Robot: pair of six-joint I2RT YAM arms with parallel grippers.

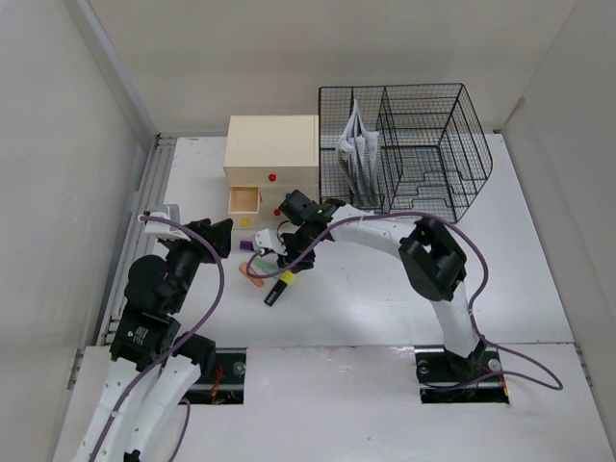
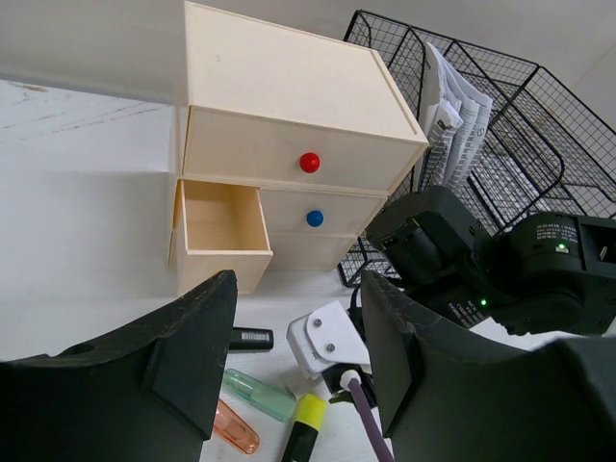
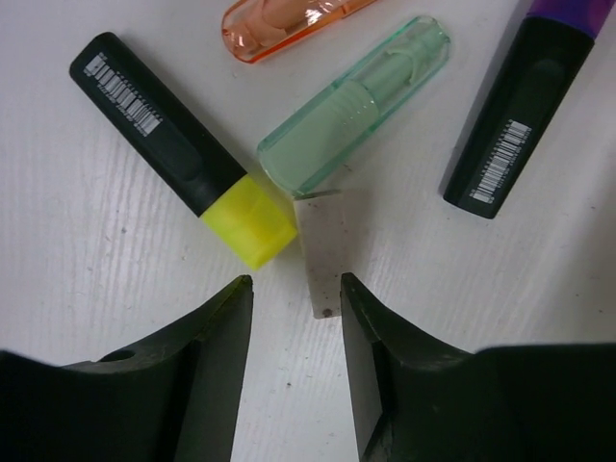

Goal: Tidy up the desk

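The white desk (image 1: 385, 298) holds a cluster of pens in front of a cream drawer box (image 1: 272, 152). In the right wrist view lie a black highlighter with a yellow cap (image 3: 178, 159), a green translucent pen (image 3: 351, 106), an orange one (image 3: 289, 19), a black highlighter with a purple end (image 3: 525, 115) and a small white strip (image 3: 322, 252). My right gripper (image 3: 296, 289) is open and empty, pointing down just above the strip and the yellow cap. My left gripper (image 2: 298, 289) is open and empty, left of the cluster (image 1: 223, 234), facing the box.
The box's lower left drawer (image 2: 219, 217) stands open and empty; the red knob (image 2: 309, 162) and blue knob (image 2: 315, 218) drawers are shut. A black wire rack (image 1: 423, 144) with papers stands at the back right. Grey rails (image 1: 144, 192) run along the left edge.
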